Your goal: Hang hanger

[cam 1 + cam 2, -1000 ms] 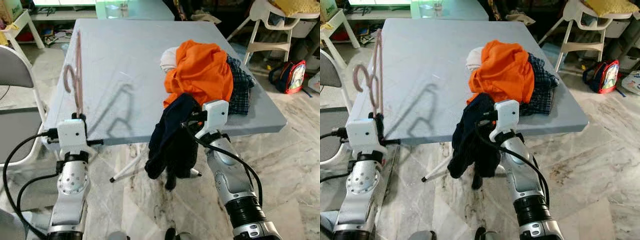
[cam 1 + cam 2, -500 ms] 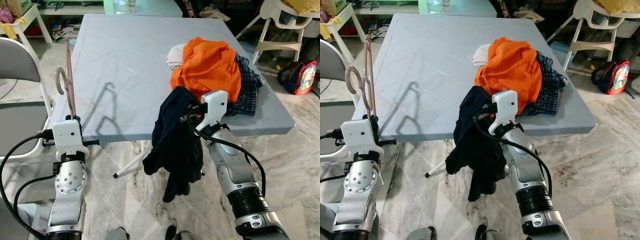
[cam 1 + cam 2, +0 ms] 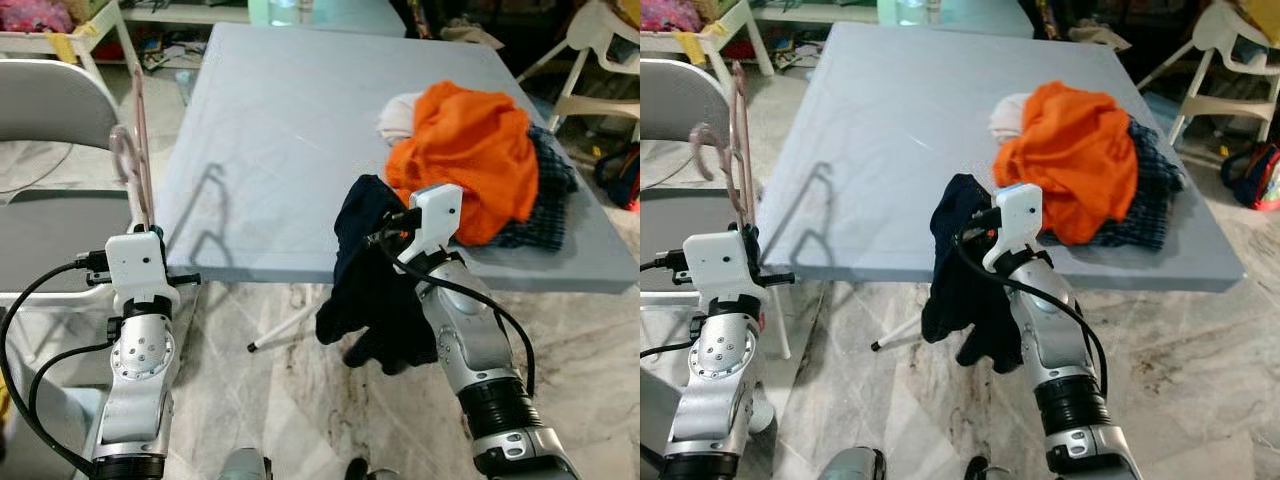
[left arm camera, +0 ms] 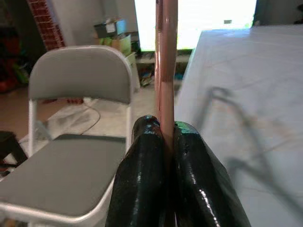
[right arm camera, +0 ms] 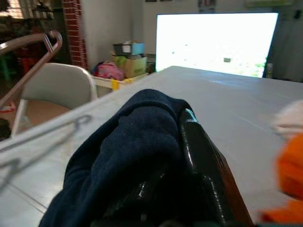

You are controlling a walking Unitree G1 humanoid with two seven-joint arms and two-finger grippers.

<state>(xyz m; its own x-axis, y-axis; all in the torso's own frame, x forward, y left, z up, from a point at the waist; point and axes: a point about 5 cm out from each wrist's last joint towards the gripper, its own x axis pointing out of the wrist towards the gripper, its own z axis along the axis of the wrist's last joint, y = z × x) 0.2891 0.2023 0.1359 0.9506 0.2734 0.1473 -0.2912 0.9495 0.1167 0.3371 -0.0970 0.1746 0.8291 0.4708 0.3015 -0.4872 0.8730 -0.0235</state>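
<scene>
Left gripper (image 4: pixel 163 142): its two black fingers are pressed together on the thin pink hanger (image 3: pixel 135 160), which stands upright above it, beside the left edge of the table.
Hanger: the curved hook points to the robot's left, toward the grey folding chair (image 3: pixel 55 100); its shadow falls on the table top near the left front corner.
Right gripper (image 5: pixel 189 142): it is closed on a dark navy cloth garment (image 3: pixel 375 290), just in front of the front edge of the table.
Garment: it is draped over the right gripper's fingers and hangs down below the table edge, above the marble floor (image 3: pixel 300 400).
Table: a large grey square table (image 3: pixel 290 130) with faint diagonal lines on its top.
Pile of clothes: an orange garment (image 3: pixel 470 150) lies near the right front corner, on top of a dark checked cloth (image 3: pixel 545 190); a white cloth (image 3: pixel 400 110) touches it on the left side.
Chair: it stands to the left of the table, well apart from the pile.
Background: a white high chair (image 3: pixel 1230 60) stands beyond the right edge of the table.
</scene>
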